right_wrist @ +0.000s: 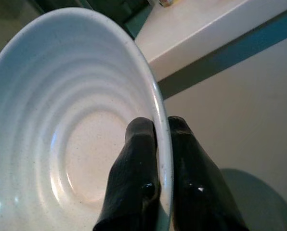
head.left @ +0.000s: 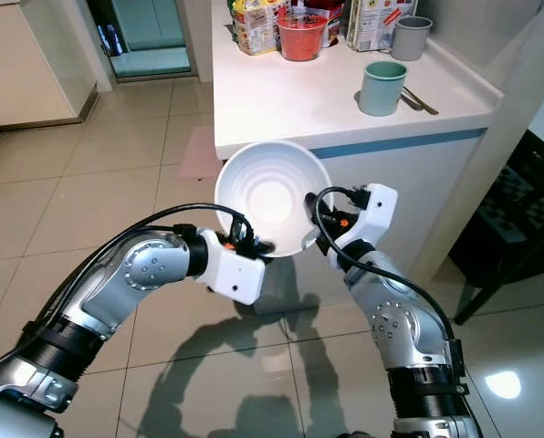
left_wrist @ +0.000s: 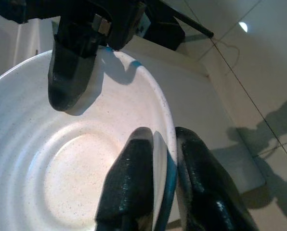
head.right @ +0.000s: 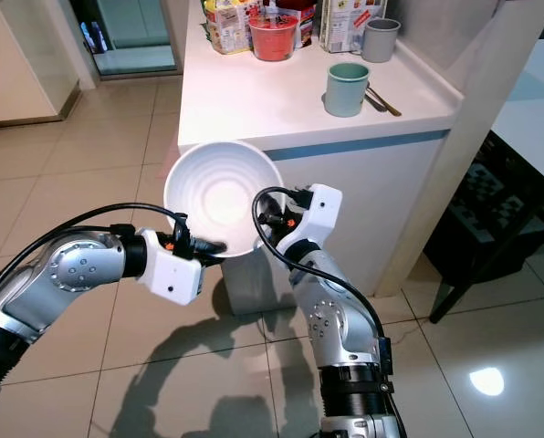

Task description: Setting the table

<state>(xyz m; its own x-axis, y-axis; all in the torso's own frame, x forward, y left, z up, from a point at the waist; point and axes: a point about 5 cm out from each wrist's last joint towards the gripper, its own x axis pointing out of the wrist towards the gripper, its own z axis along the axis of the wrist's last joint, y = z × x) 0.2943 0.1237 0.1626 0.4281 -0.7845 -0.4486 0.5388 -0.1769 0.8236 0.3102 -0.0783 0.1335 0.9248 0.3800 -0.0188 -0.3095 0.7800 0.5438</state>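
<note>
So the left gripper (head.left: 258,246) is clamped on the lower-left part of the rim of a white bowl (head.left: 272,196), and in the left wrist view you can see one black finger (left_wrist: 129,183) inside the bowl and the other outside with the rim pinched between them, so those jaws are closed on it. The bowl itself isn't resting on anything; it's held up in the air just in front of the near edge of the white surface (head.left: 281,105), over the tiled floor (head.left: 89,201), tilted so its ridged inside faces up toward the head camera. The right gripper (head.left: 316,235) has the opposite side of the rim, the lower right, and the right wrist view shows the same deal: one finger (right_wrist: 134,178) inside, one outside, jaws shut on the rim. Further right and back on the surface there's a pale green cup (head.left: 381,88) near the right edge with some cutlery (head.left: 418,100) lying just beside it, a grey cup (head.left: 411,36) behind that, and at the far edge a red container (head.left: 301,36) among some food packages (head.left: 254,23).
</note>
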